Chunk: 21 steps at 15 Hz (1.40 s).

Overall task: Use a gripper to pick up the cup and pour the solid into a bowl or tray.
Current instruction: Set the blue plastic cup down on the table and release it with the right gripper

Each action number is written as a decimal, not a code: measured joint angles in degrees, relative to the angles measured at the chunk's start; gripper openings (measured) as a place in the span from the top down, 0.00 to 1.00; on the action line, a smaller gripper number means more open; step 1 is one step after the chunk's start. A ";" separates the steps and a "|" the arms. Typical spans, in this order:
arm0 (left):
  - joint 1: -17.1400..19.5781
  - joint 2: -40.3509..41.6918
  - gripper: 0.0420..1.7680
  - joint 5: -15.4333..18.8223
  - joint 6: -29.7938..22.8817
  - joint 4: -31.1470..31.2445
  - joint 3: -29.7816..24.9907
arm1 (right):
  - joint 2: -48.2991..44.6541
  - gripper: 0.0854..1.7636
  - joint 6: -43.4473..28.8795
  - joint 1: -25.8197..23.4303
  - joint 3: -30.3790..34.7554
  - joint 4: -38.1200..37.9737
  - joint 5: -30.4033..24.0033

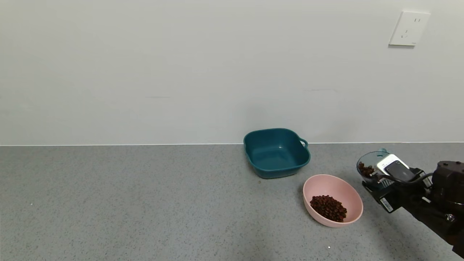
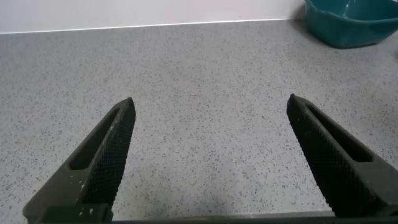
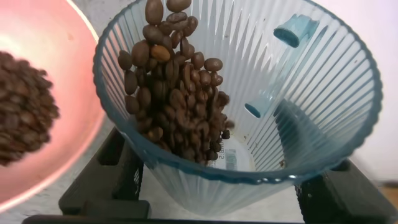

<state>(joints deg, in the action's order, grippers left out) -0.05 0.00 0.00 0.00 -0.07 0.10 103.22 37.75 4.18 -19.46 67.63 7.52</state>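
Note:
My right gripper [image 1: 380, 177] is shut on the ribbed blue-grey cup [image 1: 368, 165] at the right of the counter. It holds the cup tilted, mouth toward the pink bowl [image 1: 353, 197], just right of and above the bowl's rim. Dark brown beans [image 1: 365, 169] lie at the cup's lower lip. In the right wrist view the beans [image 3: 174, 93] heap along the cup's [image 3: 298, 93] wall toward its rim, with the pink bowl [image 3: 74, 81] beside it. A pile of beans [image 1: 328, 207] lies in the bowl. My left gripper [image 2: 210, 109] is open over bare counter.
An empty dark teal square basin [image 1: 276, 152] with a handle stands by the wall, behind and left of the pink bowl; its edge also shows in the left wrist view [image 2: 348, 22]. A white wall socket [image 1: 409, 28] is at the upper right.

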 joint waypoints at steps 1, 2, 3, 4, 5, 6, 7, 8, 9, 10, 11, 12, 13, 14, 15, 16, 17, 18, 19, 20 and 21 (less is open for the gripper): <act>0.00 0.00 0.01 0.00 0.00 -0.02 0.00 | 0.41 0.24 -3.39 -0.24 0.02 0.00 0.07; 0.00 0.00 0.01 0.00 0.00 0.00 0.00 | 0.89 0.24 -6.53 -0.57 -0.06 0.00 0.13; 0.00 0.00 0.01 0.00 0.00 -0.02 0.00 | 1.39 0.24 -10.22 -0.88 -0.30 0.11 0.16; 0.00 0.00 0.01 0.00 0.00 0.00 0.00 | 1.77 0.24 -13.64 -1.07 -0.41 0.20 0.16; 0.00 0.00 0.01 0.00 0.00 -0.04 0.00 | 2.05 0.24 -17.49 -1.12 -0.55 0.30 0.20; 0.00 0.00 0.01 0.00 0.00 -0.02 0.00 | 2.35 0.24 -21.61 -1.12 -0.91 0.37 0.41; 0.00 0.00 0.01 0.00 0.00 -0.02 0.00 | 2.62 0.24 -25.03 -1.16 -1.68 0.37 0.60; 0.00 0.00 0.01 0.00 0.00 -0.02 0.00 | 2.88 0.24 -27.67 -1.32 -2.54 0.34 0.68; 0.00 0.00 0.01 0.00 0.00 -0.04 0.00 | 3.39 0.24 -29.22 -1.62 -3.63 0.41 0.71; 0.00 0.00 0.01 0.00 0.00 -0.02 0.00 | 4.11 0.24 -30.54 -1.88 -4.66 0.41 0.77; 0.00 0.00 0.01 0.00 0.00 0.00 0.00 | 5.05 0.24 -31.81 -2.06 -5.88 0.44 0.82; 0.00 0.00 0.01 0.00 0.00 -0.02 0.00 | 6.27 0.24 -33.07 -2.21 -7.55 0.44 0.83; 0.00 0.00 0.01 0.00 0.00 -0.02 0.00 | 7.58 0.24 -34.12 -2.32 -9.34 0.41 0.82; 0.00 0.00 0.01 0.00 0.00 -0.02 0.00 | 8.72 0.24 -34.82 -2.36 -10.89 0.39 0.83; 0.00 0.00 0.01 0.00 0.00 -0.04 0.00 | 9.96 0.24 -35.04 -2.40 -12.54 0.39 0.83; 0.00 0.00 0.01 0.00 0.00 -0.02 0.00 | 11.06 0.24 -35.11 -2.45 -14.19 0.30 0.83; -0.02 0.00 0.01 0.00 0.00 -0.02 0.00 | 12.19 0.24 -35.12 -2.50 -15.87 0.30 0.85; -0.02 0.00 0.01 0.00 0.00 -0.02 0.00 | 13.48 0.24 -35.15 -2.50 -17.62 0.30 0.90; -0.02 0.00 0.01 0.00 0.00 -0.04 0.00 | 14.73 0.24 -35.17 -2.50 -19.26 0.26 1.12; -0.02 0.00 0.01 0.00 0.00 -0.02 0.00 | 16.06 0.24 -35.15 -2.45 -20.72 0.28 1.60; -0.02 0.00 0.01 0.00 0.00 -0.02 0.00 | 17.42 0.24 -35.12 -2.39 -22.38 0.26 1.90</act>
<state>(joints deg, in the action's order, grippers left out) -0.07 0.00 0.00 0.00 -0.10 0.10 120.64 2.63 1.79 -41.84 67.89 9.42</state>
